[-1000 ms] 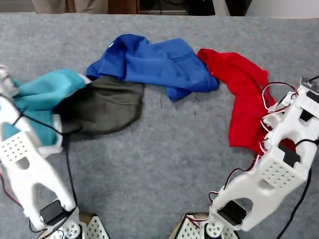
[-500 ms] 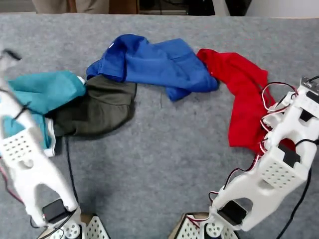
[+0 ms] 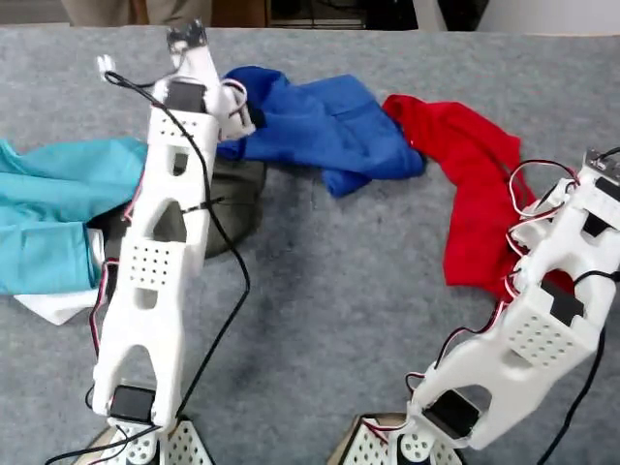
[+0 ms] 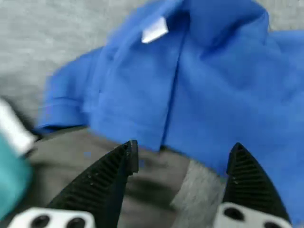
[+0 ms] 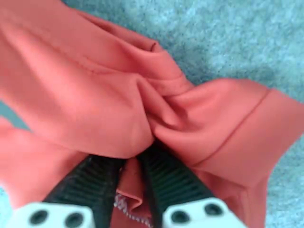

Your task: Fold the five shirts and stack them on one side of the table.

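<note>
Left wrist view: the left gripper has its jaws spread wide and empty. The blue shirt lies crumpled just ahead of them, its hem overlapping the dark shirt beneath. In the high view its long axis runs across the upper centre, and the left arm is nearer. The right gripper seems pinched onto a fold of the red shirt.

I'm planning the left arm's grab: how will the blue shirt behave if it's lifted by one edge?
Probably floppy: the blue shirt lies crumpled in soft folds, so it should sag and hang from the left gripper. Likely light, thin fabric. Its edge overlaps the dark shirt, which might drag along.
</note>
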### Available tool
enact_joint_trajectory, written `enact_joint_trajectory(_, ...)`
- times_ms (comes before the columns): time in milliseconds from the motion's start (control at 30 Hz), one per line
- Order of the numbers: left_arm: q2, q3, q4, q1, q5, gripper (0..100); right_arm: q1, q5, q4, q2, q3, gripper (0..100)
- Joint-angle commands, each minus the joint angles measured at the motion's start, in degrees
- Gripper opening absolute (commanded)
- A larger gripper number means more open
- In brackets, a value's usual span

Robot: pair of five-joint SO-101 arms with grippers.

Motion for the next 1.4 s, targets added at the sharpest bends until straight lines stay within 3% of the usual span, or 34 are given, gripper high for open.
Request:
enact_joint_trajectory(0, 2.4, 0.0, -7.2, 0.1, 1.0, 23, 0.6, -0.6, -1.3, -0.2, 0.1, 0.5)
enact_joint_trajectory(367, 6.5, -0.2, -12.1, -4.4, 1.0, 2, 0.6, -0.6, -1.3, -0.2, 0.1, 0.5)
enact_joint_trajectory(533, 5.8, -0.4, -11.8, -7.6, 1.0, 2, 0.6, -0.6, -1.3, -0.2, 0.1, 0.5)
enact_joint_trajectory(867, -0.9, -17.7, 3.6, -17.2, -3.1, 2, 0.6, -0.6, -1.4, -0.2, 0.1, 0.5)
enact_joint_trajectory(1367, -21.8, -17.6, 4.3, -43.3, -3.9, 2, 0.6, -0.6, -1.4, -0.2, 0.1, 0.5)
